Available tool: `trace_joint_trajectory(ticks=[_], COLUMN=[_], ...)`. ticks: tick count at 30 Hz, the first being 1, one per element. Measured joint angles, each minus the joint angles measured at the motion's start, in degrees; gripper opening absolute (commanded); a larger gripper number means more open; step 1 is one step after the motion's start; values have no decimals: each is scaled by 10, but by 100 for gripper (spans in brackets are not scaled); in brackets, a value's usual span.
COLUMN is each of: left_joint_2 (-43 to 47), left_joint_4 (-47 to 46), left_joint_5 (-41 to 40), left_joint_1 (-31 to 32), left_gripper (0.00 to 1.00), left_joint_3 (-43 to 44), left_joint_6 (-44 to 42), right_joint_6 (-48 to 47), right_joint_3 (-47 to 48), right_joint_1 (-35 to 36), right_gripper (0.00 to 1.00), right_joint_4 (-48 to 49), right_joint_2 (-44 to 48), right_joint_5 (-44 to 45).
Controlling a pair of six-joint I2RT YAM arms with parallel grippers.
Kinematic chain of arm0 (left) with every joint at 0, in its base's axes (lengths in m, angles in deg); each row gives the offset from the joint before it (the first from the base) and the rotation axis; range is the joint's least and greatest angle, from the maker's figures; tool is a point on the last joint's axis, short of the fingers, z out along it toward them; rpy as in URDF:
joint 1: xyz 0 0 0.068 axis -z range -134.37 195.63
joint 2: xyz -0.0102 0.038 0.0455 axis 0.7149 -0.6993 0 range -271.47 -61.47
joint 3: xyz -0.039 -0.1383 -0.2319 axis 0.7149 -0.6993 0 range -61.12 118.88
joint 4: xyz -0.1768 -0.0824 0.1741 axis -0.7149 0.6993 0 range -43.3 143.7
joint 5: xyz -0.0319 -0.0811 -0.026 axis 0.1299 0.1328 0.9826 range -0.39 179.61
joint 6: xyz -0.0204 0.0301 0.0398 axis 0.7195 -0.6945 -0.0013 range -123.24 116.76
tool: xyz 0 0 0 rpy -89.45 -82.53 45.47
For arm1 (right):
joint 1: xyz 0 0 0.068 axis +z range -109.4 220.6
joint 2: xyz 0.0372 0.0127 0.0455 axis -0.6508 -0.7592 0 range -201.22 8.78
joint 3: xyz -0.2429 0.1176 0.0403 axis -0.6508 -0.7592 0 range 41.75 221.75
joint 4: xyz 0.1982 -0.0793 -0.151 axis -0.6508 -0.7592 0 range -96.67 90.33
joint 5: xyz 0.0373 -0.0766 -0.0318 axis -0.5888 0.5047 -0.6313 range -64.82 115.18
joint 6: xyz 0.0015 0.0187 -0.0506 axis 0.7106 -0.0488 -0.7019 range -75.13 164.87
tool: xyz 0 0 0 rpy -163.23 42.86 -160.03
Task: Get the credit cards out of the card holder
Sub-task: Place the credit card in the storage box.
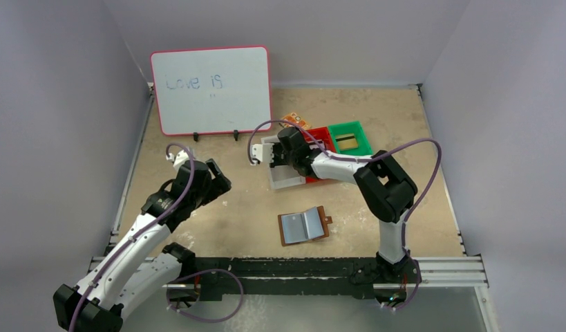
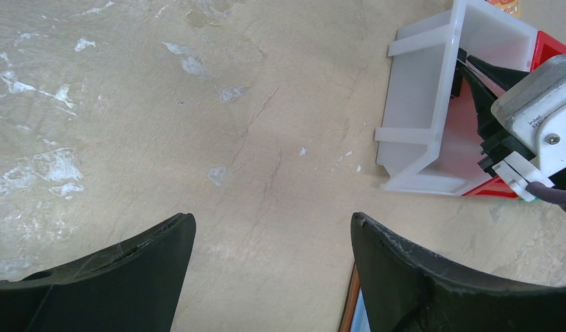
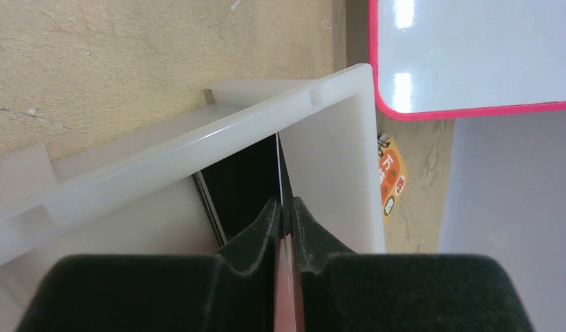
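Right gripper (image 3: 283,207), poised over the white bin (image 3: 197,149): jaws all but closed, with a thin credit card (image 3: 280,166) edge-on between them and reaching down into the bin; whether the pads pinch it cannot be told. Left gripper (image 2: 271,221), left of the bin: jaws wide apart, holding nothing. Card holder (image 1: 304,225): lying open and flat, well apart from the bin, toward the arm bases.

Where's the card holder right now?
Top view: the card holder lies open on the table, front of centre, between the white bin and the arms' base rail.
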Motion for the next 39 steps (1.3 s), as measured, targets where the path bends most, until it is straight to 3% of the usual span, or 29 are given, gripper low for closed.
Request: trace_joint_trajectory(ticks=[20,32,39], left_joint_2=[-2,-4,-4], left_joint_4=[0,0,1], left_joint_5=[0,4,5], left_joint_1=[0,0,0], left_gripper=[83,82,82], left_joint_3=[0,0,0], left_joint_6=[0,0,0], right_joint_6=[-8,-5,88], right_joint_3=[9,10,7], right_joint_1=[0,0,0], right_gripper=[33,37,42], right_joint_4=[-54,-60,-31], right_joint_2=[0,0,10], right_joint_5=[-31,-33,-32])
